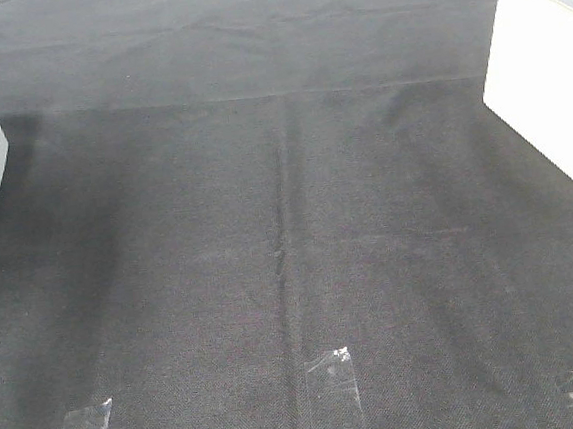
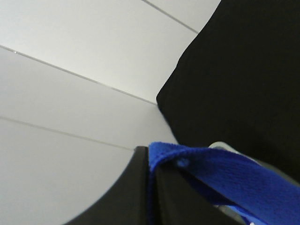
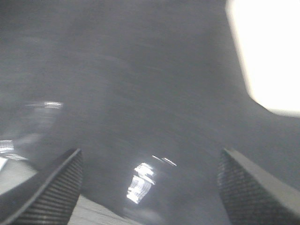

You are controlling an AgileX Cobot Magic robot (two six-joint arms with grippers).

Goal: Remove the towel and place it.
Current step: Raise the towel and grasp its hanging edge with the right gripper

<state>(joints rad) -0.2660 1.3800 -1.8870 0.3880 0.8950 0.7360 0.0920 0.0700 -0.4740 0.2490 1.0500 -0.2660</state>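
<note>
**Black table covering point(image 1: 287, 224) bare of cloth; towel point(image 2: 225, 178) in hand**

My left gripper point(image 2: 151, 180) is clamped on the towel, which trails from its jaws beyond the covering's edge, above pale tiles point(image 2: 70, 84). The right gripper point(image 3: 150, 157) stands spread and empty over the covering. I judge this the carry; next I must pick a spot, lower, then let go.

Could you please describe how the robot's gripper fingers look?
The left fingers look smooth, plain black with a curved outer edge. The right fingers are dark tapered blades with fine parallel ridges. No cables or markings show.
</note>
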